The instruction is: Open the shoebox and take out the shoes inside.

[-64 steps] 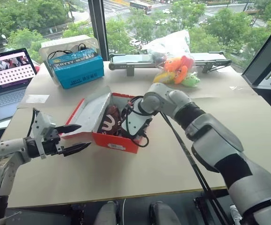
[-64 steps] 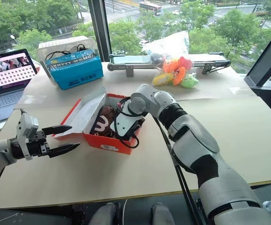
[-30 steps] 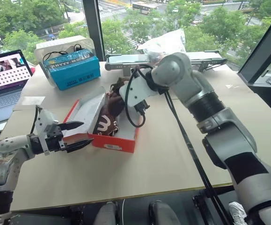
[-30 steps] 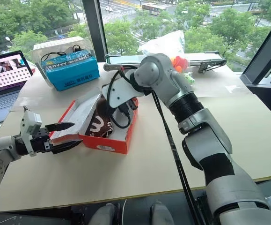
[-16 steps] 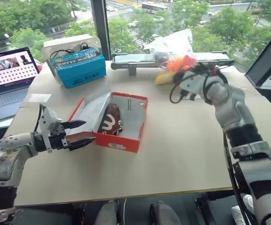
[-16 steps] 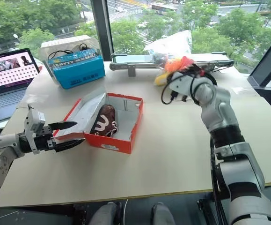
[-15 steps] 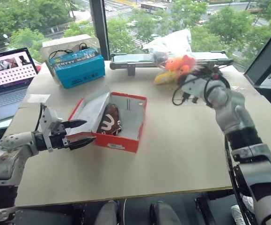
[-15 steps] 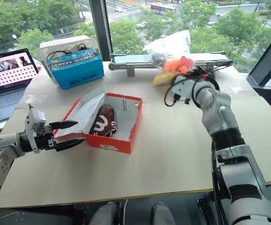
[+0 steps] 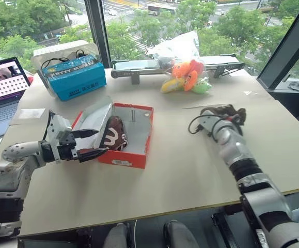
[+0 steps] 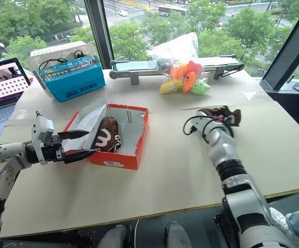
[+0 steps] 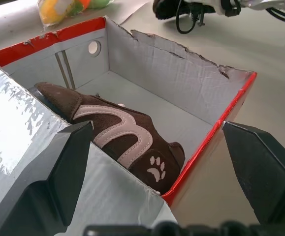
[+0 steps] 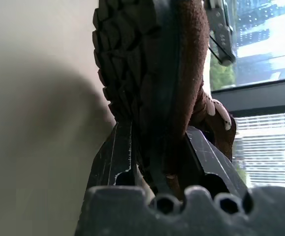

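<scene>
Fingers of the left gripper (image 9: 90, 143) stand spread beside the open shoebox lid (image 9: 94, 120); whether they press the cardboard I cannot tell. Fingers of the right gripper (image 12: 152, 147) are clamped narrow on a brown shoe (image 10: 222, 113), its treaded sole filling the wrist view, and the shoe sits low over the bench (image 9: 190, 165) on the robot's right, well apart from the box.

A second ago that shoe was only just rising out of the shoebox (image 9: 134, 135) in the right gripper; since then the arm has swung it across and down to the bare bench, while the left gripper has kept its place at the lid. So one shoe is out and all but set down.

The other shoe (image 11: 127, 142) lies in the box along the lid side, white curve on its flank and paw print near the heel, with white floor bare beside it. By my reckoning the task is half done: release this one, then go back for the second.

Farther off, a blue box (image 9: 74, 77) with wires and a heap of plush toys (image 9: 185, 77) sit near the window, untouched
</scene>
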Tool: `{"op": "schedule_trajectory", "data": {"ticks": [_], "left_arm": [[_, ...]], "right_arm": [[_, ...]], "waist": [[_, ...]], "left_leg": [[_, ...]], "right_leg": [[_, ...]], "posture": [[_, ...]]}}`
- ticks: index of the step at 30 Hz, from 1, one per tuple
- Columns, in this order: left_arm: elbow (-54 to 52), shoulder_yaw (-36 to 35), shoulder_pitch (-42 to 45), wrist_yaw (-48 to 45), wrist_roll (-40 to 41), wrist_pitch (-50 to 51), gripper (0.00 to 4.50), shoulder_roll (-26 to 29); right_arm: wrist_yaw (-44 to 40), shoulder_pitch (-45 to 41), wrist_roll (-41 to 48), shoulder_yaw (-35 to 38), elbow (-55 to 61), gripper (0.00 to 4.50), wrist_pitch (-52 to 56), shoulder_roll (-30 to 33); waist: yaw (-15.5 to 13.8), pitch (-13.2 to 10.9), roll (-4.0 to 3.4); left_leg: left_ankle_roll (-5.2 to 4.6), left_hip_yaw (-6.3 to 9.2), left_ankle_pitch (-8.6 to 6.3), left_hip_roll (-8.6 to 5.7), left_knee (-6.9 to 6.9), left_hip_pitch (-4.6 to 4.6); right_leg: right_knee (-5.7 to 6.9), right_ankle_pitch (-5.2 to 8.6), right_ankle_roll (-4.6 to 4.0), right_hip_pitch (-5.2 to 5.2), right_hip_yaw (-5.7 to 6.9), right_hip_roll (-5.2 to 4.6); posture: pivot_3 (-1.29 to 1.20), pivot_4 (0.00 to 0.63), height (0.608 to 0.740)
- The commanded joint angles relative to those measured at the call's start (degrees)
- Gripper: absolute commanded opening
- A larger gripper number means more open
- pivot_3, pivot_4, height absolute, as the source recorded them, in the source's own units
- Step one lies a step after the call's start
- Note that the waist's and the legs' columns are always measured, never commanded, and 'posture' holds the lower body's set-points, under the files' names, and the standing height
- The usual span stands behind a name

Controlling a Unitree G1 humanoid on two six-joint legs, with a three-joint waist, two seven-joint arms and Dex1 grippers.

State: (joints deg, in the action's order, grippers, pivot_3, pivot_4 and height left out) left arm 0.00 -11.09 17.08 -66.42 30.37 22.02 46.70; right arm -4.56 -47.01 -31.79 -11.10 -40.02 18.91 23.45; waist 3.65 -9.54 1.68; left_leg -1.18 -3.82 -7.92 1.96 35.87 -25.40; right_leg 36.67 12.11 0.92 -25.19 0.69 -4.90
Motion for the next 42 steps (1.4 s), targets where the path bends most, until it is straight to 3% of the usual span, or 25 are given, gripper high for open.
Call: {"op": "schedule_trajectory", "data": {"ticks": [1,5,6,13,20,26,35,38,42], "left_arm": [[-0.55,-0.45,0.76,-0.09,0.04,-1.14,4.5,-0.19],[-0.58,-0.48,0.84,-0.14,0.03,-1.16,4.5,-0.3],[-0.58,-0.47,0.83,-0.18,-0.02,-1.19,4.5,-0.29],[-0.39,-0.58,0.87,-0.43,-0.04,-1.32,4.5,-0.19],[0.44,-0.5,1.36,-0.72,-0.08,-1.72,4.5,-0.31],[0.84,-0.5,1.72,-0.95,-0.21,-1.74,4.5,-0.31],[0.45,-0.91,1.66,-0.63,-0.55,-1.51,4.5,-0.34],[0.11,-0.9,1.62,-0.32,-0.55,-1.31,4.5,-0.47],[-0.98,-0.93,1.33,0.3,-0.39,-0.74,4.5,-0.6]], "right_arm": [[-0.41,-0.84,2.66,1.2,2.43,1.21,2.65,-2.14],[-1.17,0.08,5.51,2.93,0.23,1.21,3.58,-3.21],[-1.65,0.43,6.3,3.35,0.29,1.79,3.73,-3.34],[-8.1,3.05,8.65,1.89,7.88,4.16,7.09,-4.04],[-18.98,6.33,14.54,3.06,27.36,4.16,21.21,-6.18],[-21.97,6.82,19.48,6.17,37.3,4.16,31.67,-6.23],[-26.95,-7.45,31.44,12.36,49.23,4.16,39.43,-5.24],[-26.58,-11.53,36.35,13.55,48.61,4.16,43.03,-10.08],[-22.97,-15.93,45.02,18.86,41.61,4.16,48.4,-26.07]], "waist": [[-0.04,0.01,0.07],[-0.11,0.06,0.16],[-0.1,0.08,0.19],[-0.04,0.18,0.35],[0.27,0.2,0.38],[-0.81,0.19,0.37],[-1.32,0.08,0.26],[-1.25,0.1,0.29],[-0.9,0.1,0.29]], "left_leg": [[0.0,0.01,0.0,0.01,0.0,0.05],[0.0,0.01,0.0,0.03,0.0,0.12],[0.0,0.02,0.0,0.04,0.0,0.13],[0.01,0.08,0.0,0.11,0.02,0.23],[0.01,0.23,-0.01,0.27,0.02,0.25],[0.02,0.22,-0.01,0.31,0.0,0.18],[0.03,0.13,-0.02,0.32,-0.03,-0.07],[0.04,0.13,-0.09,0.53,-0.04,-0.05],[0.11,-0.07,-0.14,0.8,-0.01,0.01]], "right_leg": [[-0.01,0.0,0.0,0.05,0.01,0.0],[-0.01,0.0,-0.01,0.1,0.01,0.0],[-0.01,0.0,-0.02,0.11,0.02,0.0],[-0.02,-0.01,0.02,0.2,0.0,-0.01],[0.01,-0.01,0.02,0.14,-0.03,0.06],[-0.02,-0.01,-0.01,0.06,-0.02,0.08],[-0.01,-0.04,-0.09,-0.25,0.03,0.0],[-0.02,-0.01,-0.35,-0.2,0.07,0.19],[0.08,0.0,-0.61,-0.18,0.05,0.57]], "posture": [[0.0,0.15,0.74],[0.0,0.15,0.74],[0.0,0.15,0.74],[0.0,0.15,0.74],[0.0,0.15,0.74],[0.0,0.15,0.74],[0.0,0.15,0.74],[0.0,0.15,0.74],[0.0,0.15,0.74]]}}
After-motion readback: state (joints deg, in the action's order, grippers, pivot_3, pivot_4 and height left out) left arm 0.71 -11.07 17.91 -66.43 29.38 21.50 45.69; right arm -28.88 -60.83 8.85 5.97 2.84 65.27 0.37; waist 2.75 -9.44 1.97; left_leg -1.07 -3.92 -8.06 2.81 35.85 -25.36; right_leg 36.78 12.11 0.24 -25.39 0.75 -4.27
